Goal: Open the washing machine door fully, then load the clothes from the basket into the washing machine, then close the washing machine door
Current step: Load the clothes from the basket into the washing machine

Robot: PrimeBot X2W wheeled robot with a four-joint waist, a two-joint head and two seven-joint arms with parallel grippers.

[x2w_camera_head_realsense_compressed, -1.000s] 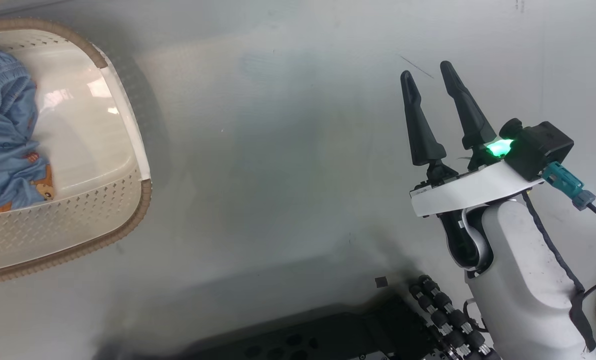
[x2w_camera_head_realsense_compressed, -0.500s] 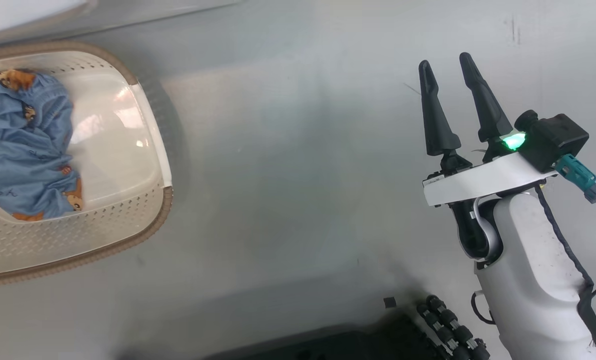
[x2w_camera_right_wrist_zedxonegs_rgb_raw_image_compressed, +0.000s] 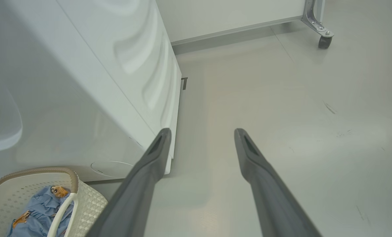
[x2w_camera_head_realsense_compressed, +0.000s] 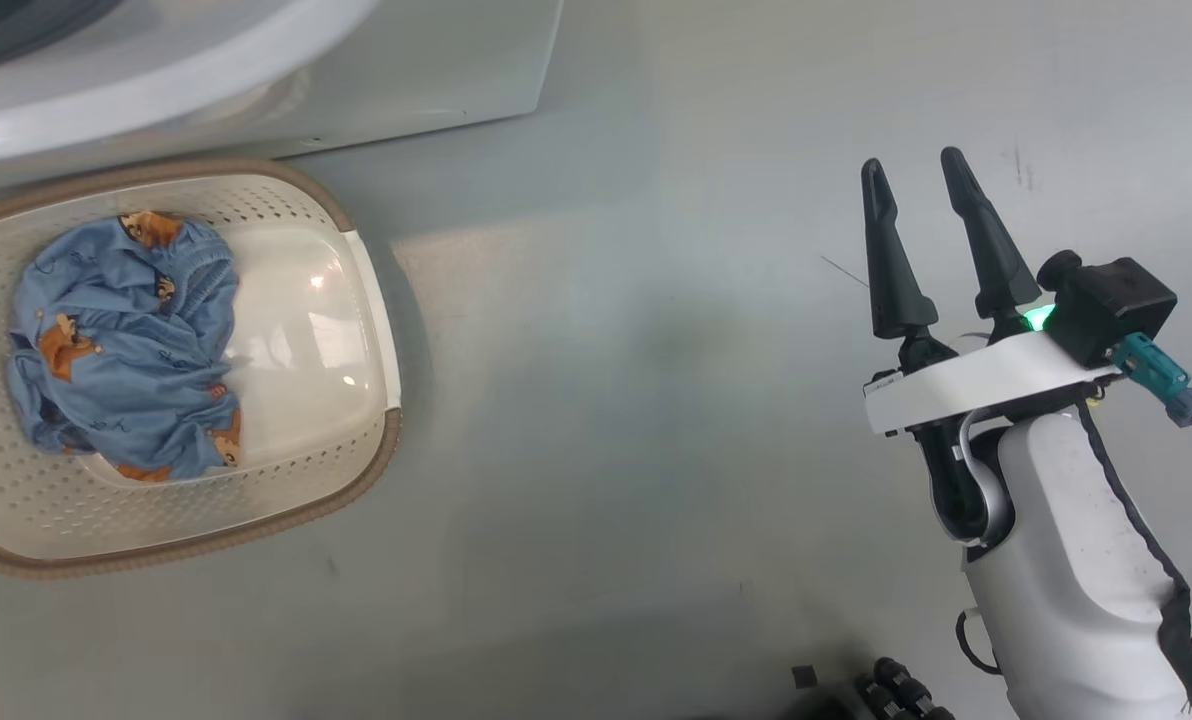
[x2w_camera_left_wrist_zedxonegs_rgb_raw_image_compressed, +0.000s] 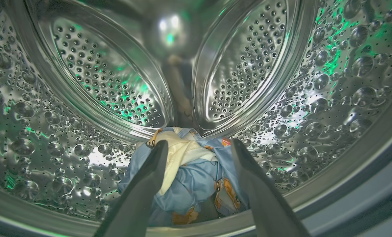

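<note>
My left gripper [x2w_camera_left_wrist_zedxonegs_rgb_raw_image_compressed: 199,144] is inside the washing machine's perforated steel drum [x2w_camera_left_wrist_zedxonegs_rgb_raw_image_compressed: 330,98], open. Just beyond its fingertips a heap of clothes [x2w_camera_left_wrist_zedxonegs_rgb_raw_image_compressed: 189,174], light blue with a cream piece, lies loose on the drum's bottom. In the head view the cream basket [x2w_camera_head_realsense_compressed: 256,500] stands on the floor in front of the white washing machine [x2w_camera_head_realsense_compressed: 406,60], with a bunched blue printed garment [x2w_camera_head_realsense_compressed: 121,350] in its left half. My right gripper [x2w_camera_head_realsense_compressed: 914,165] hovers open and empty over bare floor, far to the right of the basket. The edge of the washing machine door shows at the top left of the head view.
In the right wrist view the machine's white side [x2w_camera_right_wrist_zedxonegs_rgb_raw_image_compressed: 84,82] rises at the left, with the basket [x2w_camera_right_wrist_zedxonegs_rgb_raw_image_compressed: 87,200] at its foot. My right gripper [x2w_camera_right_wrist_zedxonegs_rgb_raw_image_compressed: 201,131] points over grey floor [x2w_camera_right_wrist_zedxonegs_rgb_raw_image_compressed: 281,115]. A caster wheel [x2w_camera_right_wrist_zedxonegs_rgb_raw_image_compressed: 323,41] of some frame stands far off.
The head camera has moved, so the basket now sits further into the picture and the machine's base shows at the top. My right gripper stays open in much the same pose.
</note>
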